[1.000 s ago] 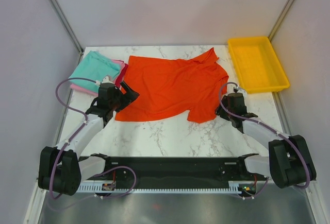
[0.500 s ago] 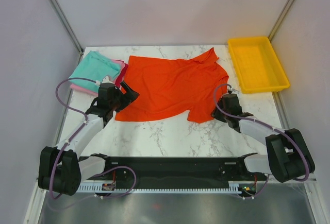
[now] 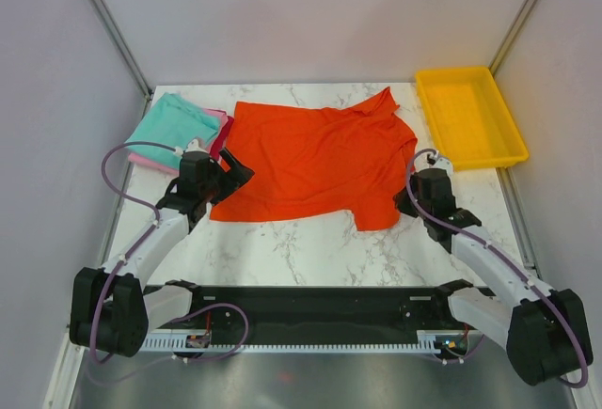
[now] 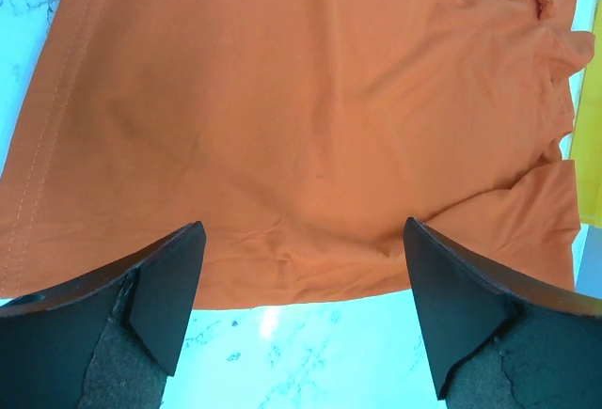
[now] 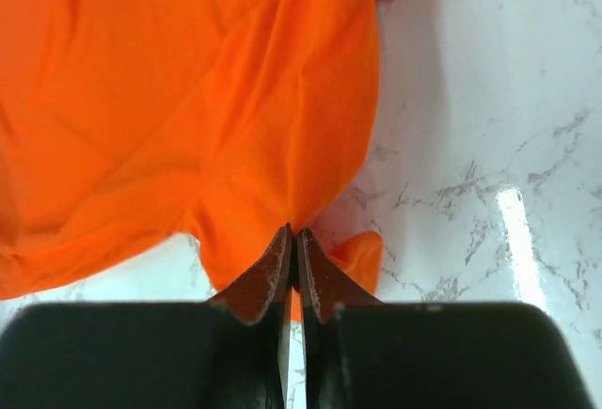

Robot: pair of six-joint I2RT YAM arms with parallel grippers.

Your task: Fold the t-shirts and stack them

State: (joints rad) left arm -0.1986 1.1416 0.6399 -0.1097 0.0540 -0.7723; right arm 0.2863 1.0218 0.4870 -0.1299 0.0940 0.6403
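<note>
The bright orange-red t-shirt lies spread flat in the middle of the marble table. My right gripper sits at its lower right edge, shut on a pinch of that cloth, the jaws pressed together with orange fabric bunched between them. My left gripper hovers over the shirt's left hem, wide open with nothing between its fingers. At the back left, the teal t-shirt lies folded on the pink one.
A rigid yellow tray stands at the back right, close to the right arm. Metal frame posts and grey walls close in the table on both sides. Bare marble runs between the shirt and the arm bases.
The right gripper has shut on the orange-red shirt's lower right edge and risen slightly, dragging that corner with it. The left arm has not moved.
</note>
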